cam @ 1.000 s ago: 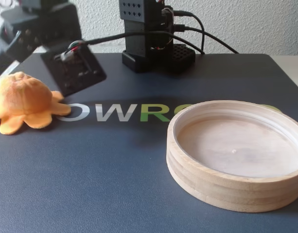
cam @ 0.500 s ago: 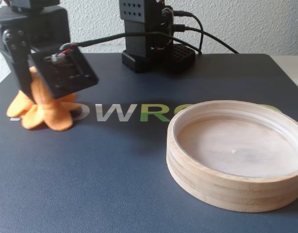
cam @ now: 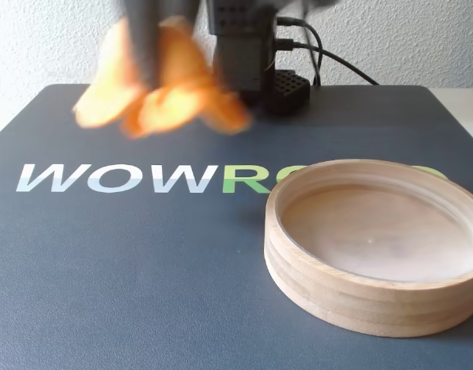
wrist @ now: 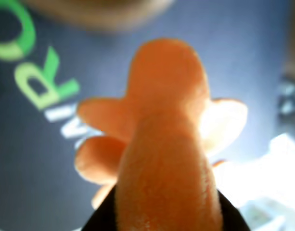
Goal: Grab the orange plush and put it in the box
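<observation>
The orange plush (wrist: 161, 144) fills the middle of the wrist view, squeezed between my dark jaws at the bottom edge. In the fixed view the plush (cam: 174, 96) hangs blurred in the air at the upper left, with its tentacle flaps drooping below my gripper (cam: 155, 58), which is shut on it. The box (cam: 375, 304), a round light-wood tray with a pale bottom, sits on the mat at the lower right, apart from the plush and holding nothing. A blurred bit of its rim (wrist: 94, 12) shows at the top of the wrist view.
A dark grey mat (cam: 105, 270) with white and green lettering covers the table. The arm's black base (cam: 251, 65) and cables stand at the back centre against a white wall. Bright, blurred clutter (wrist: 267, 192) shows at the wrist view's lower right.
</observation>
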`<act>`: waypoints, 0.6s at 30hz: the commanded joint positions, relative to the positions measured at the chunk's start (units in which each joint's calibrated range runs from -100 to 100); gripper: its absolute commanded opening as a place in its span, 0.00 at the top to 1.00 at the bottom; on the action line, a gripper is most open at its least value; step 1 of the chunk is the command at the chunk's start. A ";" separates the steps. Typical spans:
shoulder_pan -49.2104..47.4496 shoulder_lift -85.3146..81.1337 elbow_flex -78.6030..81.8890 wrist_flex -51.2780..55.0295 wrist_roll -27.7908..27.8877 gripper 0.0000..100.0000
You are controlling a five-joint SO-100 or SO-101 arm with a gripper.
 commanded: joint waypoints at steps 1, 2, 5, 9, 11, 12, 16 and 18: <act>-10.42 4.31 -12.66 2.62 -3.64 0.99; -12.36 6.16 -15.47 3.58 -5.11 0.99; -16.70 12.57 -24.26 6.80 -9.36 0.99; -21.70 21.59 -38.31 10.72 -12.03 0.99; -23.27 24.63 -44.39 13.76 -12.82 0.99; -23.57 25.30 -45.93 14.28 -12.87 0.98; -24.02 26.48 -48.29 14.72 -12.92 0.98; -23.87 26.48 -48.11 14.98 -12.87 0.98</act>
